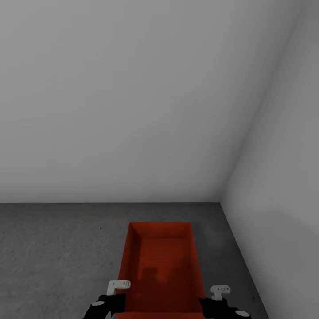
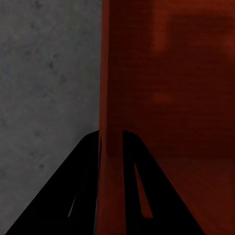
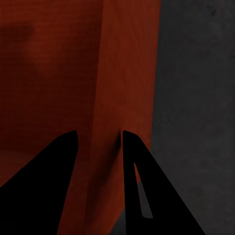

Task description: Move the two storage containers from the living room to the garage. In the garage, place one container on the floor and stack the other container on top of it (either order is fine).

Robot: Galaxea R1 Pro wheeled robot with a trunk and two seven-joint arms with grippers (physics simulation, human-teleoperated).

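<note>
An open orange-red storage container (image 1: 159,270) sits over the dark grey concrete floor (image 1: 57,252) near a pale grey wall corner (image 1: 221,197), the left gripper (image 1: 116,296) and right gripper (image 1: 212,299) at its side walls.

Smooth matt orange-red storage container (image 1: 159,270) on rough mottled grey concrete floor (image 1: 57,248); plain matt walls (image 1: 133,97).

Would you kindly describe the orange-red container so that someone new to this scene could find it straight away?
Start at the corner where the two pale grey walls meet the dark concrete floor. Just in front of it, an open orange-red container sits between the left gripper and right gripper, the left astride one side wall, the right with both fingertips on the inner side of the other. It is the sole coloured thing amid grey.
</note>
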